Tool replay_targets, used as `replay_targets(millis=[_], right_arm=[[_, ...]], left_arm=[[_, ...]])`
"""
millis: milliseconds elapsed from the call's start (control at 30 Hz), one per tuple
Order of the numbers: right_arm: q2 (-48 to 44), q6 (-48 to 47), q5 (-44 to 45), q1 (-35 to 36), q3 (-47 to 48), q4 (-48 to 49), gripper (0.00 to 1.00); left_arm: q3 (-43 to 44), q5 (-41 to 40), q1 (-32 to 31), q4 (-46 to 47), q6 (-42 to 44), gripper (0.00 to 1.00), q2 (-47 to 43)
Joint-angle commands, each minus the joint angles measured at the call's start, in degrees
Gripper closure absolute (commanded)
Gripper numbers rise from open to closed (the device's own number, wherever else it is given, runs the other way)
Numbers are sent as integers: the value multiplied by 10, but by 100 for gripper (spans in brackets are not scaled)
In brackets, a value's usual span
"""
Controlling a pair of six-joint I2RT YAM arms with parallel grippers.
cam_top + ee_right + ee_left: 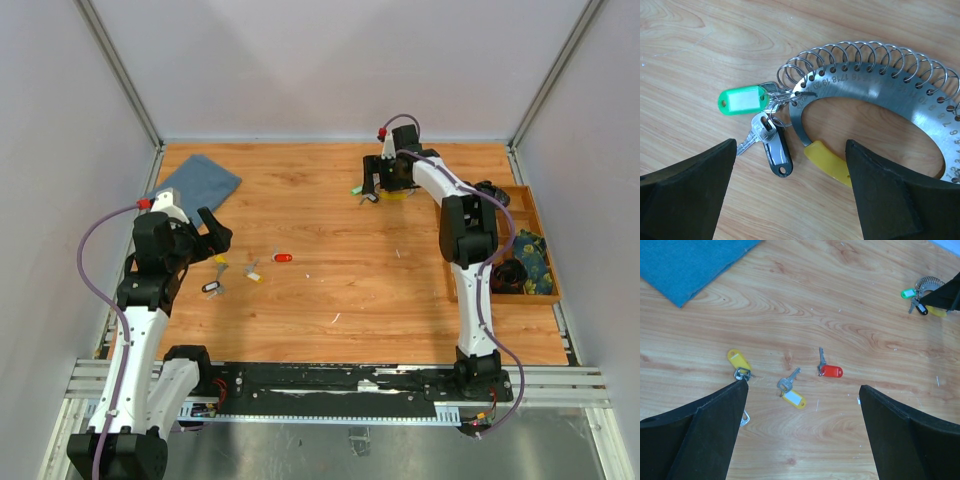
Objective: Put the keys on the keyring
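just ahead of the right gripper (790, 145), the keyring (875, 92)

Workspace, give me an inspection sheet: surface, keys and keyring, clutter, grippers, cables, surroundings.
Surface: wooden table, a few pale specks.
Job's things: keyring at the far side, green tag and black tag on it; red-tagged key, two yellow-tagged keys and a black-tagged one loose near left.
Clutter: blue cloth far left; tray with dark bundles, right.
Grippers: left gripper open over loose keys; right gripper open over keyring.
Cables: purple cable along each arm.
Surroundings: grey walls, metal frame.
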Motion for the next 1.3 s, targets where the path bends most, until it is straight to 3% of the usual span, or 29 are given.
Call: replay_targets(millis=[0,267,467,800,933,1067,1267], right_arm=[[-8,-13,-24,3,-28,-29,10],[-76,-35,-24,34,-144,-64,12],[-156,-30,4,59,-286,-58,23],[-378,36,63,70,-534,-22,28],[-462,68,119,71,-551,-6,29],[-494,90,69,81,-545,52,37],[-387,61,17,132,-444,29,39]], left_arm=[[-4,6,-3,12,-1,0,1],[-4,11,-3,12,-2,0,1],[-4,21,-4,12,-1,0,-2],[-3,28,-10,10,0,0,-2],[-3,29,-13,10,0,0,-3],[-3,29,-14,9,-1,0,-2],[-1,26,-14,7,-1,0,-3]])
